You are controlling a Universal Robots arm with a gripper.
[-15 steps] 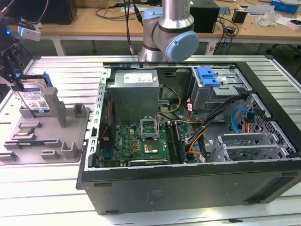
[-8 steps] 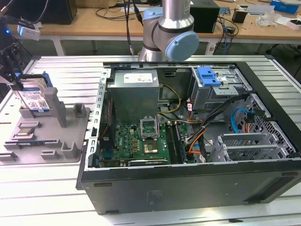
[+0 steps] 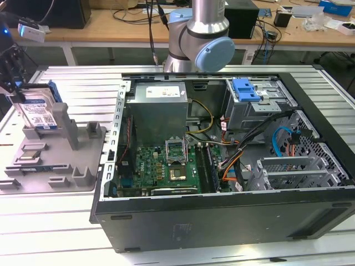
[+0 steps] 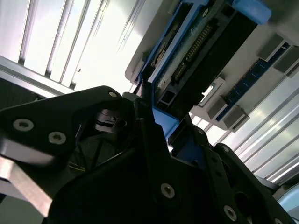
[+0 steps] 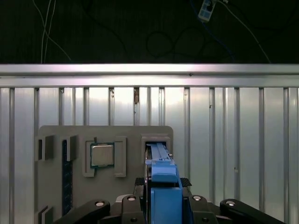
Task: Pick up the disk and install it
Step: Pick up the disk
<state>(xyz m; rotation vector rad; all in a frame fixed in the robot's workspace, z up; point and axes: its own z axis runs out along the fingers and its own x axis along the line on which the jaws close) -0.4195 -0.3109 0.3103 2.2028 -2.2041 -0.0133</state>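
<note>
Disk [image 3: 37, 113]: it stands on edge in a slot of the grey fixture at the exterior view's left, well apart from the computer case. Its label faces the camera and blue rails run along its sides.
Worktop [image 3: 61, 238]: slatted aluminium, carrying both the fixture and the case.
Computer case [image 3: 222, 219]: lies open on its side, with the board, the grey power-supply box [image 3: 161, 111] and the cables exposed.
Grey fixture [image 3: 61, 166]: a flat tray of pockets just beside the case. In the first wrist view a processor chip [image 5: 102, 155] sits in the pocket next to the disk's slot.
Drive cage [image 3: 266, 108]: at the back of the case toward the exterior view's right, with a bright-blue latch [image 3: 246, 88] on top. I judge this the likely home for the disk.
End effector [image 5: 163, 183]: down over the disk's upper edge, with a finger on each side of the blue rail. I read it as closed on the disk, pads touching the plastic.
Step in hand: the pick-up, as I judge it. The grasp is made and the disk is not yet out of its slot.
Next move calls for: a straight pull along the slot so the rails do not bind, then enough height to clear the case wall.
</note>
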